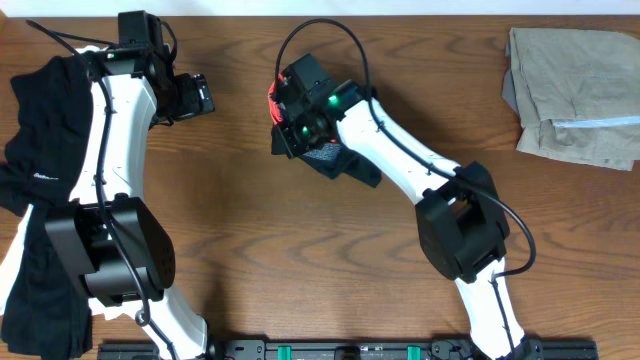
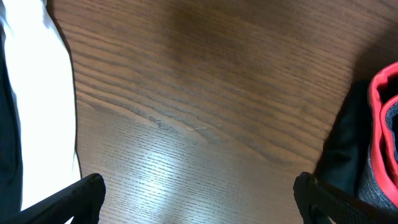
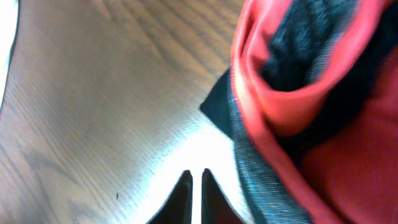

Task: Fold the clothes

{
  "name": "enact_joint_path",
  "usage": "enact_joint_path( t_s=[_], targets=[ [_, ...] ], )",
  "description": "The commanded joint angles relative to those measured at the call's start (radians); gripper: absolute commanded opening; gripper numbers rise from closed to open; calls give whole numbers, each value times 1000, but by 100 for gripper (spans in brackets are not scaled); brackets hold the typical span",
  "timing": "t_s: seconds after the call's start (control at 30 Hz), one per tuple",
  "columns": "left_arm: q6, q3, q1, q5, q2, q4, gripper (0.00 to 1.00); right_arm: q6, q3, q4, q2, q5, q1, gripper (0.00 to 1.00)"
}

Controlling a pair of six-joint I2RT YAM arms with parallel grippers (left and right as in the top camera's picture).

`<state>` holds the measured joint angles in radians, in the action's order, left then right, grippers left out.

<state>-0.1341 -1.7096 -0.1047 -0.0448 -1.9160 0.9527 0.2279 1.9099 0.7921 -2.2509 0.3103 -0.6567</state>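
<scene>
The black pants (image 1: 347, 165) lie bunched in the middle of the table, their coral-red-edged waistband (image 3: 283, 106) folded open. My right gripper (image 3: 196, 186) is shut just left of the grey band (image 3: 249, 168), its tips together over bare wood with no cloth between them. From overhead the right gripper (image 1: 288, 128) sits on top of the bunch. My left gripper (image 2: 199, 199) is open wide above bare table, left of the pants (image 2: 379, 124). Overhead, the left gripper (image 1: 196, 96) is beside a pile of black clothes (image 1: 45, 130).
A taupe garment (image 1: 575, 95) lies folded at the back right corner. White cloth (image 1: 12, 262) shows under the black pile at the left edge, and a white cloth (image 2: 37, 106) fills the left of the left wrist view. Both arm bases stand at the front edge.
</scene>
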Motion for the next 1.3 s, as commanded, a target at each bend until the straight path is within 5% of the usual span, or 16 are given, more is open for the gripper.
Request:
enact_joint_path(
  t_s=[0.0, 0.27, 0.5, 0.73, 0.8, 1.07, 1.27],
  targets=[
    [6, 12, -4, 13, 12, 0, 98, 29, 0, 8, -14, -54, 14, 18],
    [6, 12, -17, 13, 12, -8, 98, -108, 2, 43, -12, -98, 98, 58],
    [6, 12, -34, 12, 12, -8, 98, -243, 1, 40, -12, -171, 117, 72],
    [6, 12, -34, 12, 12, -8, 98, -270, 0, 39, -35, -172, 117, 71],
    [6, 12, -34, 12, 12, -8, 98, -270, 0, 42, -45, -171, 117, 66],
    [10, 12, -39, 17, 12, -10, 98, -268, 2, 45, -51, -68, 88, 5],
    [8, 12, -87, 50, 12, -12, 98, -204, 33, 21, -51, 69, 51, 1]
  ],
)
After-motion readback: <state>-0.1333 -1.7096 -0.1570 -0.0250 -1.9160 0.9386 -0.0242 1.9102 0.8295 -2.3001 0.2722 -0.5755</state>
